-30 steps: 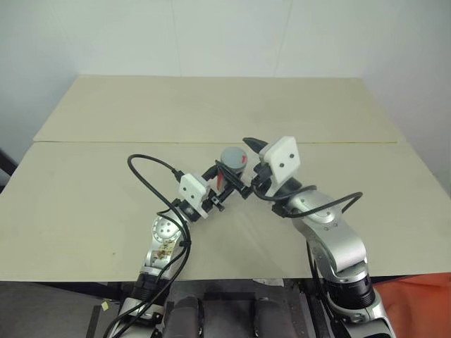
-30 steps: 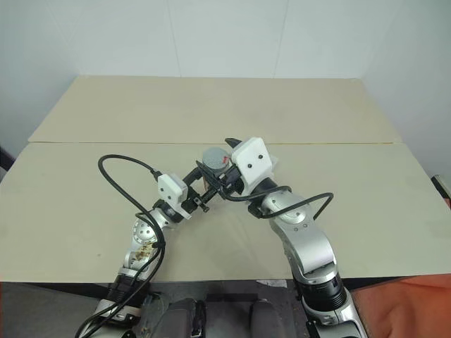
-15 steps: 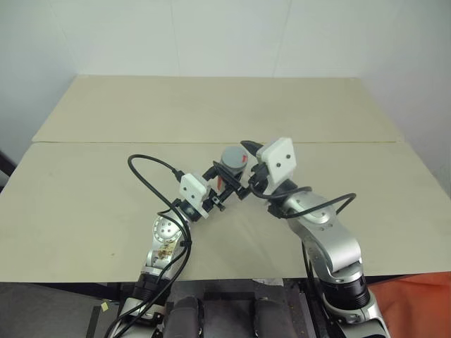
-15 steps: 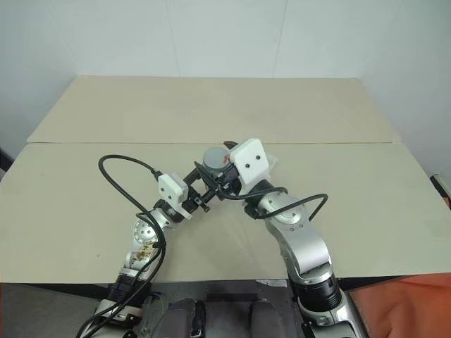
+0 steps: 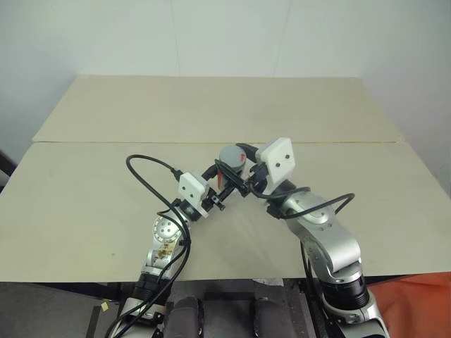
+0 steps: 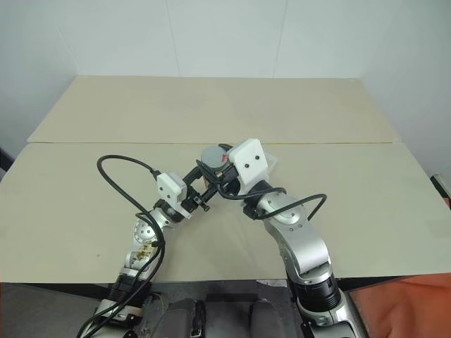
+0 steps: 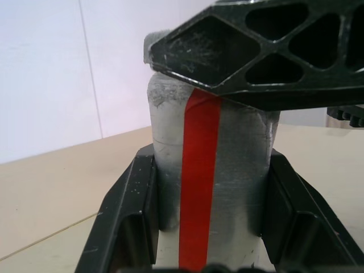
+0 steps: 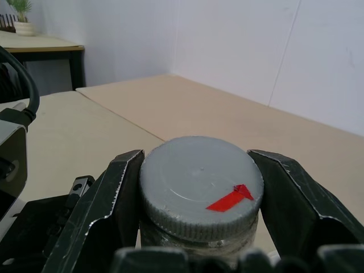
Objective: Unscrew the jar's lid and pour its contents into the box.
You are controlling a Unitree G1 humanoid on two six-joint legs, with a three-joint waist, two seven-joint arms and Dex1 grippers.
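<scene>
Jar (image 7: 210, 170) | my left pincer (image 7: 207, 222) gripping its stiff, scuffed body | right pincer (image 8: 196, 187) clamping lid (image 8: 200, 185) rim.

Jar (image 7: 210, 187): dull silvery-grey body, scuffed and rough-looking, glossy red stripe down it. Lid (image 8: 200, 185): matt grey plastic, ribbed edge, smooth top with a red tape bit. Right gripper (image 8: 199, 196) fingers (image 8: 108, 199): black hard plastic, scratched. Table (image 5: 106, 190): pale matt board, smooth.
</scene>
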